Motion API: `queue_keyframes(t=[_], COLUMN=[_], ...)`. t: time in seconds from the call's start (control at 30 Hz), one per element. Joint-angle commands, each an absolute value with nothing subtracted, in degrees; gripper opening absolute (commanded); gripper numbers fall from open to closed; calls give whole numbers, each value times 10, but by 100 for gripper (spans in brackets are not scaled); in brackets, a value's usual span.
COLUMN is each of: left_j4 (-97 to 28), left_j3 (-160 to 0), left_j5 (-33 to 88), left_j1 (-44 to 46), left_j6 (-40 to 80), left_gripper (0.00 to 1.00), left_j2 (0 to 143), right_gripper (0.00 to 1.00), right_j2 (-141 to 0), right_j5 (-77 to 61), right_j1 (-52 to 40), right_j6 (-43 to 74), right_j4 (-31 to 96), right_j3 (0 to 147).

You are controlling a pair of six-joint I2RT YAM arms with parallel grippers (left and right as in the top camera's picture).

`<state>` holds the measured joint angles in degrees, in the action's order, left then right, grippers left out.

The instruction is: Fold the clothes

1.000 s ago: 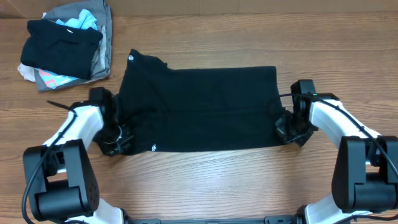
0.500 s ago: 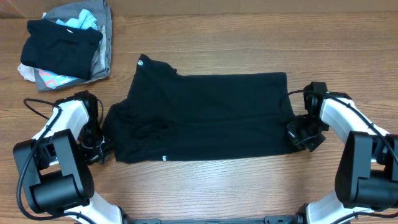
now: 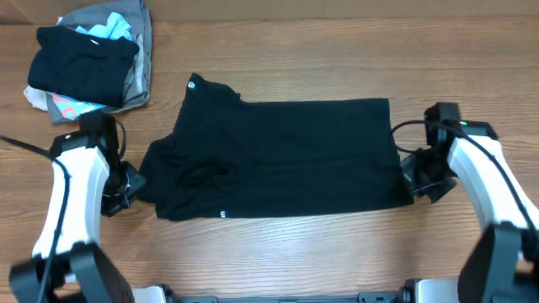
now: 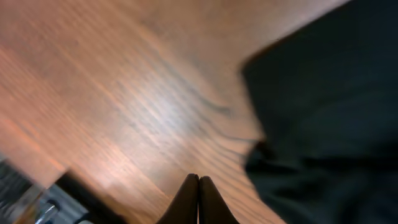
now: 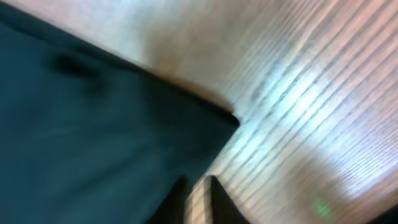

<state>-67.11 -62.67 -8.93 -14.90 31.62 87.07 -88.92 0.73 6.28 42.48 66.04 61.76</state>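
The black T-shirt (image 3: 286, 160) lies flat across the middle of the wooden table, folded into a wide band. Its small white logo (image 3: 192, 82) is at the top left and a white tag (image 3: 222, 214) is on the near edge. My left gripper (image 3: 118, 189) is just off the shirt's left end. In the left wrist view its fingers (image 4: 199, 180) are shut and empty over bare wood, with the shirt (image 4: 323, 106) to the right. My right gripper (image 3: 417, 177) is at the shirt's right end. Its fingers (image 5: 196, 183) are a little apart and empty at the shirt's corner (image 5: 81, 124).
A heap of mixed black, grey, light-blue and pink garments (image 3: 88, 59) lies at the far left corner. Bare wood table (image 3: 337, 50) runs behind the shirt and along the near edge.
The shirt was drawn a little right and spread flatter, then stayed still. Both grippers let go of its ends and drew outward, the left arm swinging left and up.
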Motion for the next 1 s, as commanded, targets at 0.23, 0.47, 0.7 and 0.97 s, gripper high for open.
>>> queue_keyframes(t=[0.23, 0.47, 0.7, 0.97], left_j4=[-660, -596, -537, -533], left_j3=[-642, -642, -642, -642], left_j5=[113, 119, 112, 115], left_j1=[6, 126, 114, 83], left_j6=[294, 395, 470, 506], left_gripper=[49, 78, 77, 75], left_j2=[822, 879, 956, 981], right_gripper=[99, 98, 97, 97], right_j2=[-816, -816, -816, -816], right_j5=[-152, -156, -155, -155], right_j1=[64, 64, 64, 64], right_j6=[329, 329, 293, 280], right_j4=[662, 666, 677, 675], right_j3=[658, 658, 647, 641])
